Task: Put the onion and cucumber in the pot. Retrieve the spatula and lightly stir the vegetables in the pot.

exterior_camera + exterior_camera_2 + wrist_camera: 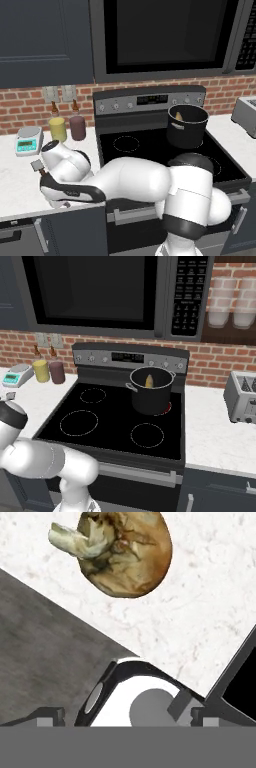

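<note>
The onion (125, 554), brown with a pale papery tuft, lies on the white marble counter (210, 587) in the hand view, just ahead of my gripper (127, 714). The gripper is open, its tips wide apart with nothing between them. My arm (125, 182) bends low to the left over the counter's front edge. The dark pot (187, 125) (150, 388) stands on the stove's back right burner, and the yellowish cucumber (178, 116) (148, 381) leans inside it. The spatula (37, 166), grey blade and brown handle, lies on the counter left of my arm.
A yellow jar (57, 128), a dark red jar (77, 126) and a kitchen scale (28, 140) stand at the back of the left counter. A toaster (242, 397) sits right of the stove. The counter edge (75, 619) runs diagonally close to the onion.
</note>
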